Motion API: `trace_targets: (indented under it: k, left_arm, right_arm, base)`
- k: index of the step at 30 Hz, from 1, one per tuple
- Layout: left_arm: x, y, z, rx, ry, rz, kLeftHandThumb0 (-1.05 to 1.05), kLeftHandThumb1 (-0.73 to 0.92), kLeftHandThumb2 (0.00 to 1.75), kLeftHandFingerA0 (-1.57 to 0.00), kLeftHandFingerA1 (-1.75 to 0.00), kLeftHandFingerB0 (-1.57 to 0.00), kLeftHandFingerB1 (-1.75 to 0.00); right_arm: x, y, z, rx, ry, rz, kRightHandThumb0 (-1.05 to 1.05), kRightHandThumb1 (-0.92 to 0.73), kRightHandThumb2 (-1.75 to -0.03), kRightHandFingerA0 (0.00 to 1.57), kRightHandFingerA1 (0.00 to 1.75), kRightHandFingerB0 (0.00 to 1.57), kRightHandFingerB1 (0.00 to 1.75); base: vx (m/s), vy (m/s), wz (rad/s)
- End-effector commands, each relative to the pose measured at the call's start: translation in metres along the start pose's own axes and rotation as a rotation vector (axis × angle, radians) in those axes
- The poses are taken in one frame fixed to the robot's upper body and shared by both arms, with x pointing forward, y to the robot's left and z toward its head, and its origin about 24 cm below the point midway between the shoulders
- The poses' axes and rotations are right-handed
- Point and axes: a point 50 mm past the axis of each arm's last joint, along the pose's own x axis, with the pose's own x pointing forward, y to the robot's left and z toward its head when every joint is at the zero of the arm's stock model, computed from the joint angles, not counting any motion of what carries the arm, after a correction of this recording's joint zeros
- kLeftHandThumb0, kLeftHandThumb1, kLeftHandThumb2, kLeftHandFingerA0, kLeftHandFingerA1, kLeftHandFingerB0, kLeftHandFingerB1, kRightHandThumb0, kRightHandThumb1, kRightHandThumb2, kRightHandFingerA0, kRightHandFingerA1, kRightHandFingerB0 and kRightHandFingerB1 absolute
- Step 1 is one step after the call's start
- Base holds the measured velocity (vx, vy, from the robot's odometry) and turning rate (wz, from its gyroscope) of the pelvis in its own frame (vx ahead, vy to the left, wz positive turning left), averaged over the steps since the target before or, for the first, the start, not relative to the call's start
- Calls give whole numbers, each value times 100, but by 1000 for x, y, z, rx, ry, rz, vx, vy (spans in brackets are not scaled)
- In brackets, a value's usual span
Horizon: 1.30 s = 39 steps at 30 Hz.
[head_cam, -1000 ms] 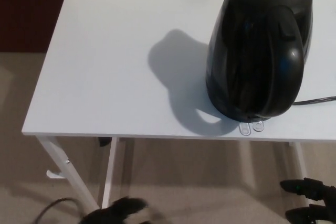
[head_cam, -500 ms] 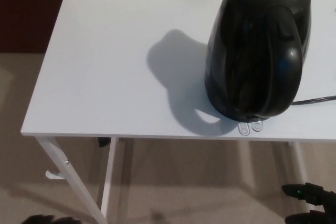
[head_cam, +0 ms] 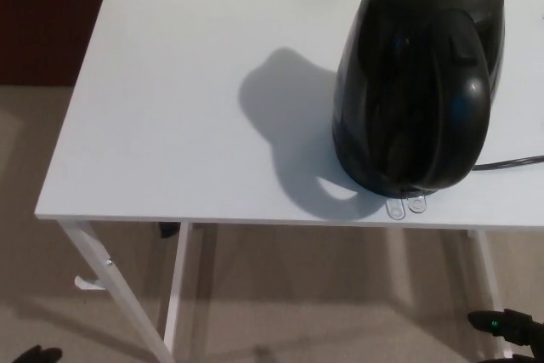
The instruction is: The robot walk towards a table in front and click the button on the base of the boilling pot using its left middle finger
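One surface: the white table [head_cam: 178, 125] fills most of the head view, its near edge running across the lower part and its white legs [head_cam: 115, 291] dropping to the beige floor.
Boiling pot: the black kettle [head_cam: 416, 74] stands upright near the table's near edge, toward the right end, its handle facing the robot; it throws a soft shadow to its left.
Look of the pot: glossy, rounded, dark all over, with faint blue glints on the handle; no steam or light is visible.
Cord: a black cable [head_cam: 510, 162] leaves the pot's base and runs off toward the table's right edge.
Button: two small clear tabs [head_cam: 406, 205] poke out from under the base at the near edge; which of them is the switch I cannot tell.
Left hand: only a dark sliver [head_cam: 32, 353] shows at the bottom left, well below the table top; whether its fingers are apart or together I cannot tell.
Right hand: a small part [head_cam: 510, 326] shows at the bottom right with a green light; finger state I cannot tell.
Step in hand: the left hand has drawn back, down and to the left.
Next move: the left hand must rise above the near edge, cross right toward the tabs, and press with its middle finger.
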Motion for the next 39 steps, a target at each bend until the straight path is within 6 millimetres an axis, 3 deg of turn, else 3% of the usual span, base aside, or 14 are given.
trace_targets:
  k: [1,9,10,27,32,33,34,35,39]
  left_arm:
    - [0,6,0,-69,-7,4,-44,52,56,-34,-32,-14,-27]
    - [5,10,7,-67,-21,-3,-43,51,56,-34,-32,-13,-27]
    - [5,10,7,-62,-23,-5,-32,35,84,-26,-54,0,-43]
    - [6,10,8,-34,-19,-31,-34,36,85,-27,-55,-1,-43]
    - [7,10,9,-39,-20,-33,-33,36,85,-27,-55,-1,-43]
    - [7,10,9,-40,-19,-33,-45,53,56,-37,-33,-15,-27]
    - [7,10,9,-40,-18,-34,-45,53,56,-37,-33,-15,-27]
    - [7,10,9,-38,-19,-34,-33,36,85,-27,-55,-1,-44]
    - [6,9,7,-30,-16,-33,-34,36,86,-27,-55,-1,-44]
  right_arm:
    - [-2,-2,-6,-13,42,-33,-26,-54,-56,56,39,34,33]
    - [1,-6,1,-23,27,-49,-25,-54,-56,55,40,34,33]
    - [0,-6,0,-27,27,-48,-26,-54,-56,54,39,33,33]
    - [0,-7,3,-24,21,-50,-26,-54,-56,55,39,34,33]
    - [0,-7,4,-28,18,-50,-27,-54,-56,55,39,34,33]
    - [1,-8,4,-27,18,-50,-27,-54,-56,54,39,34,33]
    - [0,-8,4,-26,19,-50,-27,-54,-56,54,39,34,33]
    - [0,-8,4,-22,20,-49,-26,-54,-56,54,39,33,33]
    - [0,-6,3,-32,21,-45,-26,-55,-56,53,39,33,33]
  base:
    - [0,0,0]
    - [0,0,0]
    - [0,0,0]
    - [0,0,0]
    - [0,0,0]
    - [0,0,0]
    - [0,0,0]
    - [0,0,0]
    - [0,0,0]
